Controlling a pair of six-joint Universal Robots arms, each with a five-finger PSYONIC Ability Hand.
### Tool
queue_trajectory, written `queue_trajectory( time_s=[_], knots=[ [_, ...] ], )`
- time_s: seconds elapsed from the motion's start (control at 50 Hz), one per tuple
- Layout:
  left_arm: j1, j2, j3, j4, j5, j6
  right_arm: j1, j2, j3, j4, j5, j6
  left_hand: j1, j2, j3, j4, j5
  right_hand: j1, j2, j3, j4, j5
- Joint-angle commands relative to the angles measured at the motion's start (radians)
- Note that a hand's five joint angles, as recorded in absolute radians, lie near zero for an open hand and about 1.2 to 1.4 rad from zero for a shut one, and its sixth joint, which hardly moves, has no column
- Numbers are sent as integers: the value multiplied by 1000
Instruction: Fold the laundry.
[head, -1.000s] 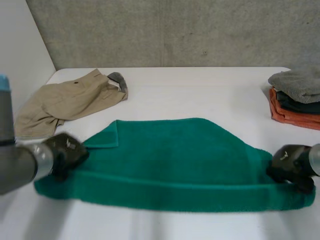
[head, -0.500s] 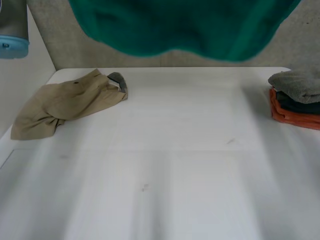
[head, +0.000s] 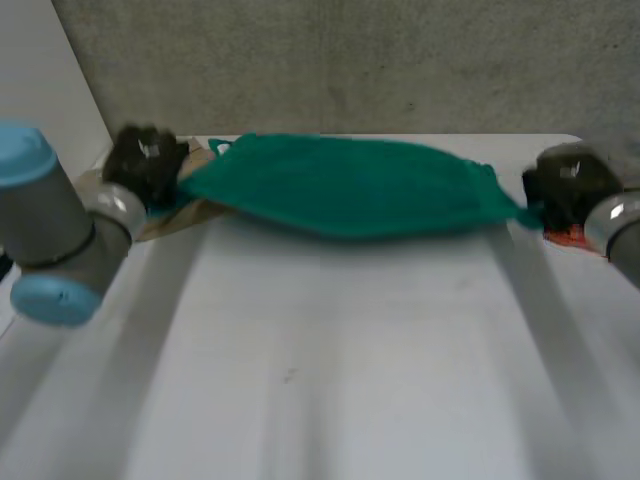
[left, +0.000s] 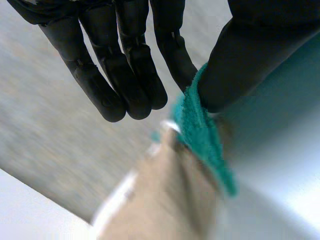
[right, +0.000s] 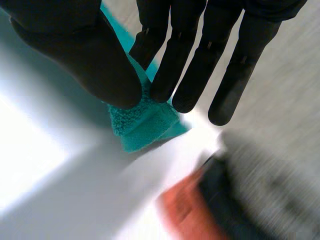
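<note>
**Item 1: green towel** (head: 345, 185). It is stretched sideways between the two hands over the 12 o'clock part of the tabletop (head: 330, 350). It is spread out as a broad sheet whose lower edge bows downward in the middle. A shadow lies on the white surface just beneath it.

**Item 2: left hand** (head: 147, 160). It sits at 10 o'clock on the tabletop, at the towel's left end. In the left wrist view the thumb and the nearest finger pinch the towel's edge, and the other fingers hang straight beside them, clear of the cloth.

**Item 3: right hand** (head: 560, 185). It sits at 2 o'clock, at the towel's right end. In the right wrist view a corner of the towel is pinched between the thumb and the fingertips.

**Item 4: khaki garment** (head: 170, 218). It lies crumpled at 10 o'clock, under and behind the left hand and partly hidden by the towel.

**Item 5: stack of folded clothes** (right: 182, 210). It stands at 2 o'clock, just beyond the right hand, with an orange layer at the bottom and dark and grey layers above.
</note>
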Motion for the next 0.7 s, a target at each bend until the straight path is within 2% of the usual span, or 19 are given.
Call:
queue_trajectory(
  time_s=[0.02, 0.1, 0.14, 0.2, 0.28, 0.34, 0.48, 0.56, 0.64, 0.7],
  knots=[
    [9, 119, -268, -110, 29, 137, -83, -123, 209, 219, -78, -240, 229, 198, 205, 200, 238, 254, 219, 205, 197, 195],
    [11, 226, -374, -268, 24, 206, -167, -230, 264, 447, -132, -445, 229, 198, 205, 200, 238, 254, 219, 205, 197, 195],
    [14, 281, -416, -389, 15, 237, -215, -272, 270, 576, -142, -551, 229, 198, 205, 200, 238, 254, 219, 205, 197, 195],
    [14, 329, -439, -536, 9, 257, -266, -293, 273, 740, -141, -680, 229, 198, 205, 200, 238, 254, 219, 205, 197, 195],
    [14, 334, -427, -664, 6, 266, -275, -286, 266, 854, -139, -781, 229, 198, 205, 200, 238, 254, 219, 205, 197, 195],
    [6, 326, -388, -671, 7, 264, -264, -261, 246, 825, -139, -762, 229, 198, 205, 200, 238, 254, 219, 205, 197, 195],
    [-17, 191, -191, -580, 0, 260, -172, -165, 135, 606, -129, -558, 229, 198, 205, 200, 238, 254, 219, 205, 197, 195],
    [-45, 85, -28, -485, 12, 248, -113, -91, 46, 445, -107, -418, 229, 198, 205, 200, 238, 254, 219, 205, 197, 195],
    [-58, -80, 182, -344, 14, 234, -51, 15, -55, 231, -41, -270, 229, 198, 205, 200, 238, 254, 219, 205, 197, 195],
    [-66, -165, 294, -292, 6, 234, -28, 72, -104, 125, 5, -228, 229, 198, 205, 200, 238, 254, 219, 205, 197, 195]
  ],
)
